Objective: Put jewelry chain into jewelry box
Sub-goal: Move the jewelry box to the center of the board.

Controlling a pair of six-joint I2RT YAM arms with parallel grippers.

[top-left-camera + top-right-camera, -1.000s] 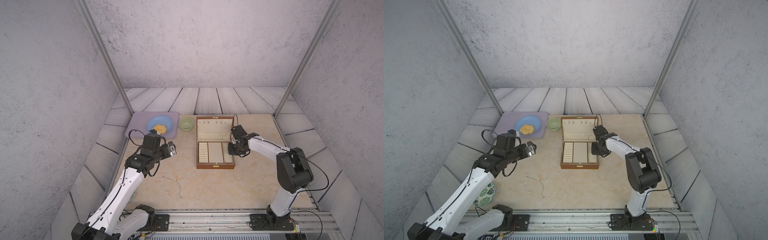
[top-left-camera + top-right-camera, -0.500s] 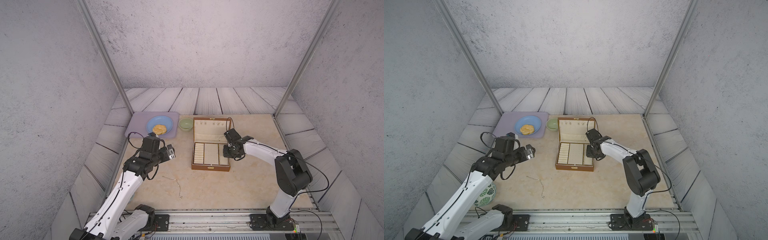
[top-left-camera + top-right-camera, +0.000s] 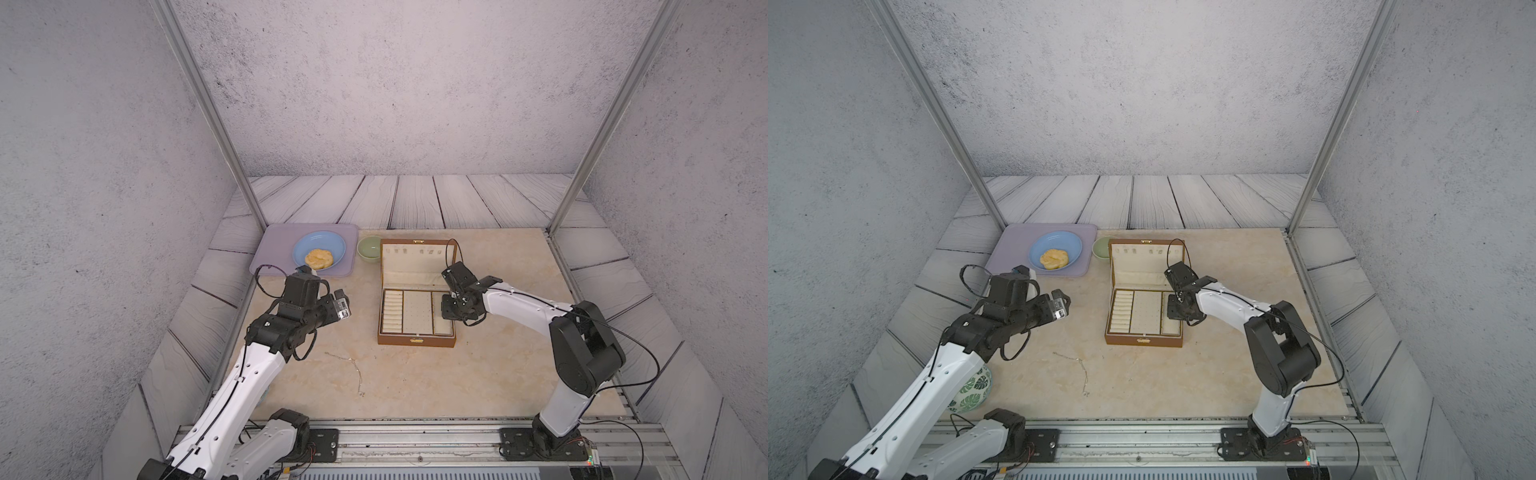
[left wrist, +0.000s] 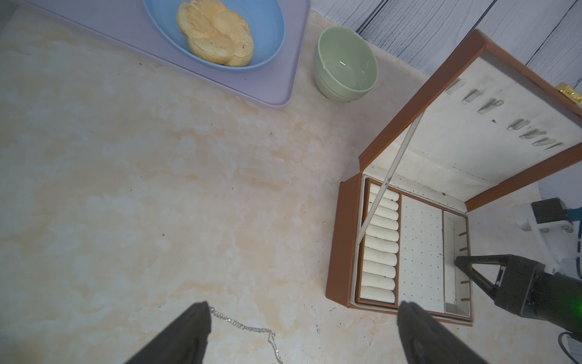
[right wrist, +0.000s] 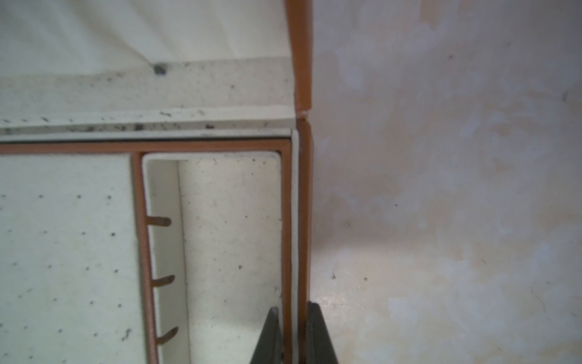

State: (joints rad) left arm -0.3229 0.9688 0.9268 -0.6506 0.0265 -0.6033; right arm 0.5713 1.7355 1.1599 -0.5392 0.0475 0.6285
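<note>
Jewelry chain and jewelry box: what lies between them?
Only bare tabletop lies between the jewelry chain and the jewelry box, as both top views show.

The jewelry chain lies on the table, front-left of the jewelry box.

The beige marbled counter is carrying five things. A lilac tray is lying in its far left corner. A green bowl is sitting between the tray and the open jewelry box, which is standing mid-counter. The jewelry chain is lying loose nearer the front edge, apart from the box. A leaf-patterned round object is resting at the near left corner.
</note>
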